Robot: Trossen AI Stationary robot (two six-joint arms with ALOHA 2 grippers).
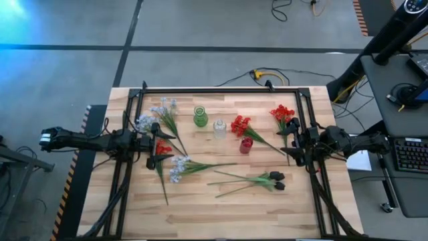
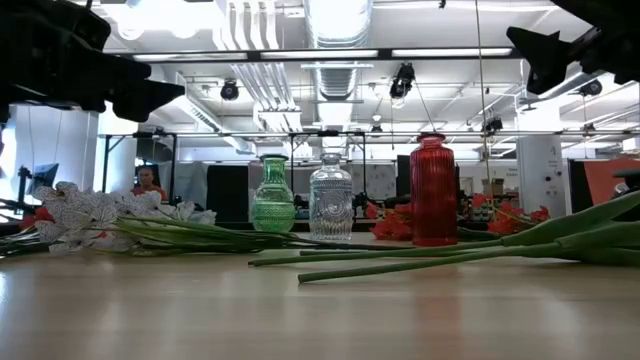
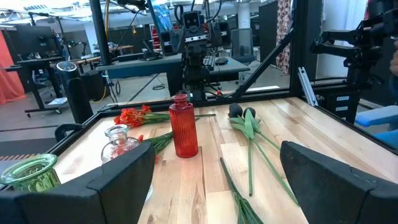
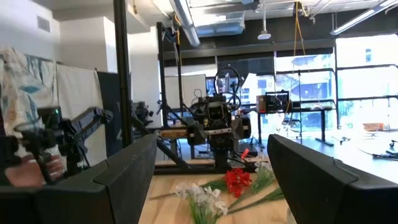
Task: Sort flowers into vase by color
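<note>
While both arms hover above the bench [image 1: 221, 214], no brand, label or legible writing shows on any vase, flower or arm.

Landmark: the clear vase [image 1: 219, 128], standing upright near the bench centre.

- Green vase [image 1: 200, 116]: just beside the clear vase, toward the left arm and the far edge.
- Red vase [image 1: 246, 145]: near the clear vase, toward the right arm and the near edge.
- Red flowers [image 1: 239, 125]: just beside the clear vase on the right-arm side; a second red spray [image 1: 282, 114] lies farther that way, near the frame rail.
- Pale blue-white flowers [image 1: 164, 110]: beyond the green vase on the left-arm side; another pale spray [image 1: 179, 167] lies nearer the front edge.
- Dark-bud flowers [image 1: 273, 179]: well toward the near edge from the clear vase, stems pointing to the left arm.

Left gripper [image 1: 160, 144]: jaws open and empty, over a red bloom and the pale sprays. Right gripper [image 1: 289, 142]: jaws open and empty, beside the second red spray.

Open room: bare bench runs along the near edge; the strip between the vases and the far rail is also free.
</note>
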